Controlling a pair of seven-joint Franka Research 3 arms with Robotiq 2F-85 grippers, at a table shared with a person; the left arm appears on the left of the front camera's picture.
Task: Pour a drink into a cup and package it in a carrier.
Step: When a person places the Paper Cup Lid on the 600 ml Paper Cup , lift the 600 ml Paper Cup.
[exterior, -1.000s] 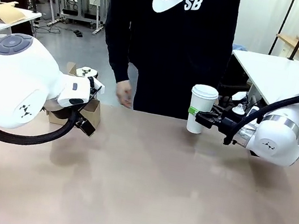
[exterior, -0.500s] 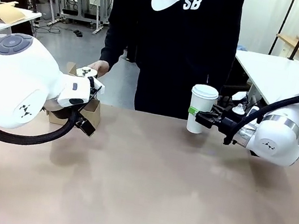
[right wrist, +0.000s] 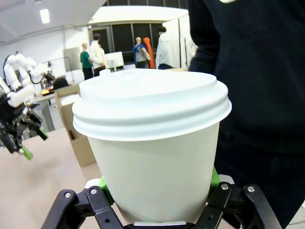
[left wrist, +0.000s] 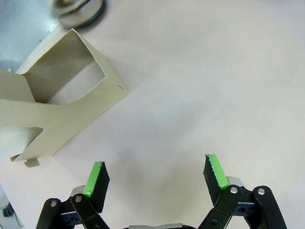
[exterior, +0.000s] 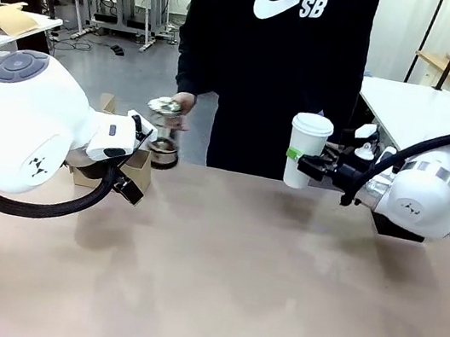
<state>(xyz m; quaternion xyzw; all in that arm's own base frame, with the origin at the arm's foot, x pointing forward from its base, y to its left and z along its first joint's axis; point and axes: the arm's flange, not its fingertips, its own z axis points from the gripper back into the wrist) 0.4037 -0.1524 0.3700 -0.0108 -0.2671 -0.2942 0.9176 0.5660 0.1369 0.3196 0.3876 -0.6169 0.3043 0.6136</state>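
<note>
My right gripper (exterior: 300, 157) is shut on the white paper cup (exterior: 307, 150), which wears its white lid and hangs upright just above the table's far right edge. The lidded cup (right wrist: 152, 143) is close up in the right wrist view, with green pads on both sides of it. A person's hand holds a glass jug (exterior: 164, 134) with silver bands over the far edge; I cannot make out the drink inside. The brown cardboard carrier (left wrist: 57, 107) lies on the table ahead and left of my open left gripper (left wrist: 155, 174), with nothing between the fingers. The jug's base (left wrist: 78, 7) shows beyond the carrier.
The person in a dark sweatshirt (exterior: 273, 64) stands at the far side between the arms. My left arm's big white body (exterior: 32, 132) covers part of the carrier (exterior: 138, 173). The tan tabletop (exterior: 232, 282) lies bare in the middle and front. A white side table (exterior: 416, 110) stands far right.
The person's hand reached left behind my left arm, took the jug and brought it up and right over the table's far edge. My right gripper has raised the cup slightly.
</note>
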